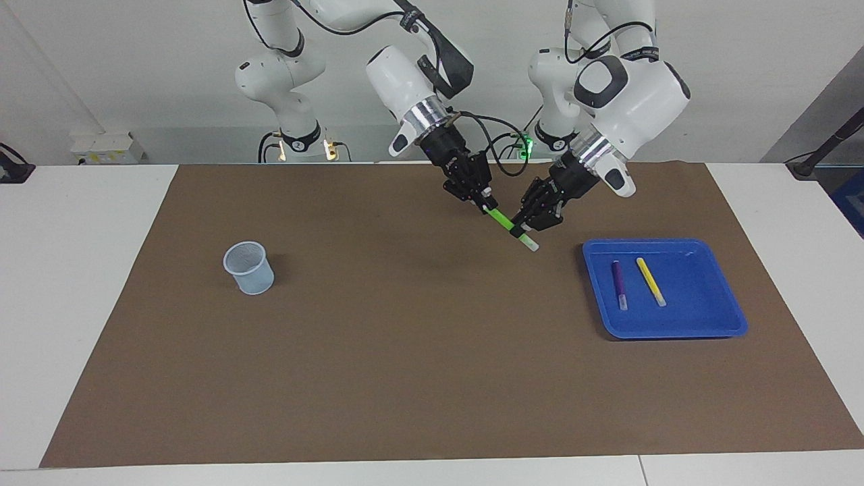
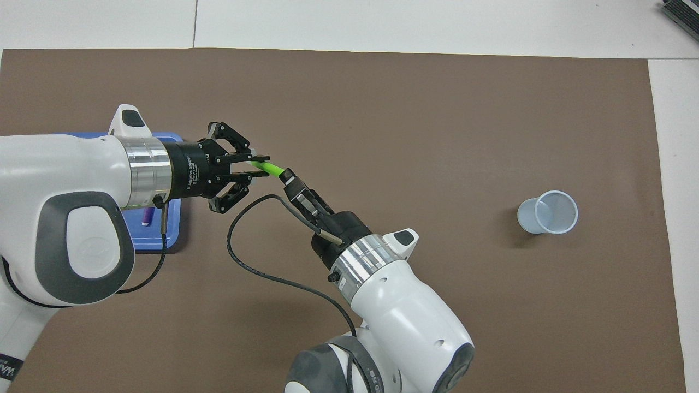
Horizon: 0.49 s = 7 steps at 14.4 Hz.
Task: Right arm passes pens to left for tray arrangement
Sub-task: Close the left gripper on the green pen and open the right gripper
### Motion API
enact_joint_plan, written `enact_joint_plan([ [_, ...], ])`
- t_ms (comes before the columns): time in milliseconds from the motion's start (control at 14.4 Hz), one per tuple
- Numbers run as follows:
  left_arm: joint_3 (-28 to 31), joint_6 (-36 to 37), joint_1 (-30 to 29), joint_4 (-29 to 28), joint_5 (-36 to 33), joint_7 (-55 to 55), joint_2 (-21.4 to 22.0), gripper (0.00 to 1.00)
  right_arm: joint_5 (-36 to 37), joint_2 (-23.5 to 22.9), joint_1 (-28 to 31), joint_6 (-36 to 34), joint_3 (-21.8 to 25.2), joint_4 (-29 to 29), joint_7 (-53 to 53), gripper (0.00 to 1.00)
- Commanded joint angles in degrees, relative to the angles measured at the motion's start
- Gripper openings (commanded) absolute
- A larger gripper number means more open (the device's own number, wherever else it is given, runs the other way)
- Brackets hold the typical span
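The green pen (image 1: 503, 219) hangs in the air over the brown mat, held at one end. My right gripper (image 1: 487, 206) is shut on its upper end. My left gripper (image 1: 521, 229) is closing on it close to its whitish tip, which sticks out below. From overhead, the left gripper (image 2: 261, 166) and the right gripper (image 2: 286, 177) meet nose to nose with a short length of green pen (image 2: 271, 169) between them. The blue tray (image 1: 675, 327) lies toward the left arm's end of the table. The purple pen (image 1: 617, 283) and the yellow pen (image 1: 650, 280) lie side by side in it.
A translucent pale-blue cup (image 1: 250, 268) stands upright on the brown mat (image 1: 405, 371) toward the right arm's end. In the overhead view the left arm covers most of the tray (image 2: 169, 224). The right arm's black cable (image 2: 256, 273) loops above the mat.
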State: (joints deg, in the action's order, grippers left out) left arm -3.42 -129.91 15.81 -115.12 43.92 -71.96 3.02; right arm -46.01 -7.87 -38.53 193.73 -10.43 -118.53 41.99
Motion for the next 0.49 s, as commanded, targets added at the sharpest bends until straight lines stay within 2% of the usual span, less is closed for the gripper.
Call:
enact_joint_plan([
  [0,0.9,-1.2,1.3,-1.5,0.9,-0.7,1.6,0.00,-1.5,0.1,-0.1,-0.4,-0.7,0.2,-0.2,0.00],
  [278,0.8,-0.6,1.3,-1.5,0.8,0.1,1.9,0.00,-1.5,0.1,-0.1,-0.4,-0.7,0.3,-0.1,0.00],
  [347,0.9,-0.6,1.3,-1.5,0.7,0.1,2.0,0.00,-1.6,0.2,0.2,-0.5,-0.7,0.6,-0.2,0.14],
  [417,0.9,-0.5,1.2,-1.5,0.6,0.1,2.0,0.00,-1.6,0.2,0.3,-0.7,-0.7,0.6,-0.2,0.39],
])
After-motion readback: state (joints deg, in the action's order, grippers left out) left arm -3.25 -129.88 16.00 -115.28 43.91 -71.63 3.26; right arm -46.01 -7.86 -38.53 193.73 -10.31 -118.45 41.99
